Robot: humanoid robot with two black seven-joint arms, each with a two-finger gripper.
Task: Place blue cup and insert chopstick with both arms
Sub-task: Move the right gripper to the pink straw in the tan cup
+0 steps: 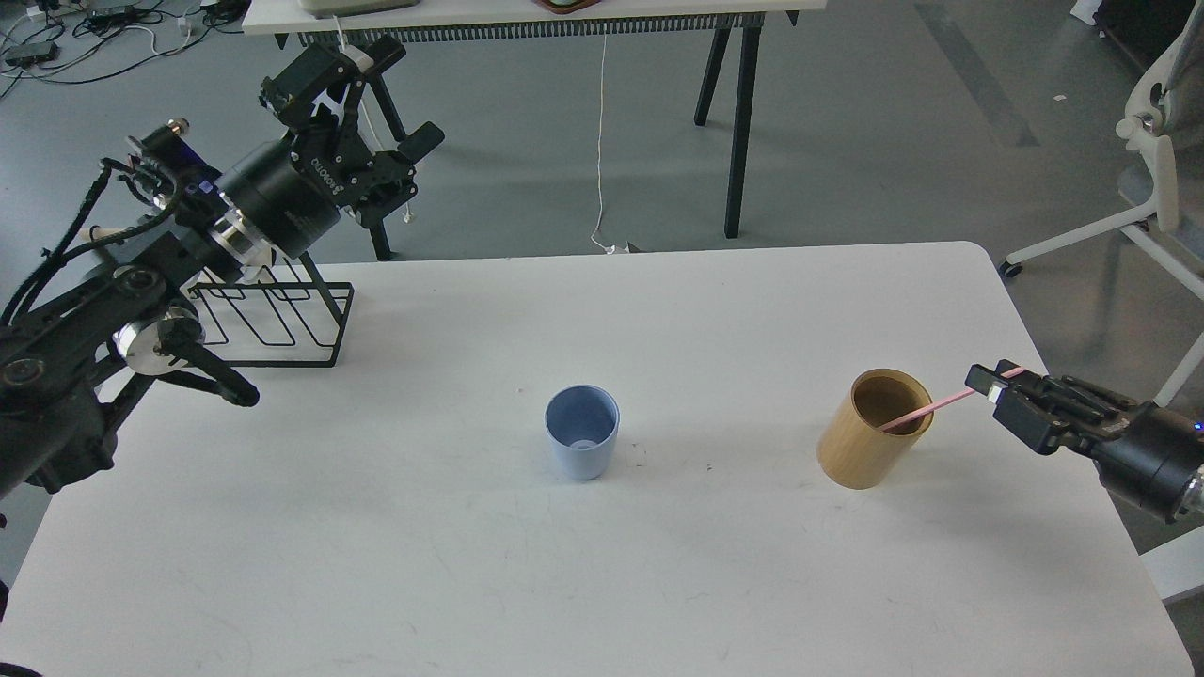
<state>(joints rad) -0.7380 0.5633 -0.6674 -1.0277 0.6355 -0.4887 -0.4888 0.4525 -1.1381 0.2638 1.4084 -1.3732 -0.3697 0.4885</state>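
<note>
The blue cup (581, 446) stands upright and empty in the middle of the white table (470, 564). The pink chopstick (926, 409) leans out of a tan wooden holder (873, 430) toward the upper right. My right gripper (999, 393) comes in from the right edge, with its fingers on either side of the stick's upper end. I cannot tell whether they are pressed on it. My left gripper (400, 94) is open and empty, raised above the table's far left corner, far from the cup.
A black wire rack (282, 324) stands at the table's far left under my left arm. Beyond the table are another table's black legs (738, 122) and a hanging white cord (600, 141). A white chair (1152, 160) stands at the right.
</note>
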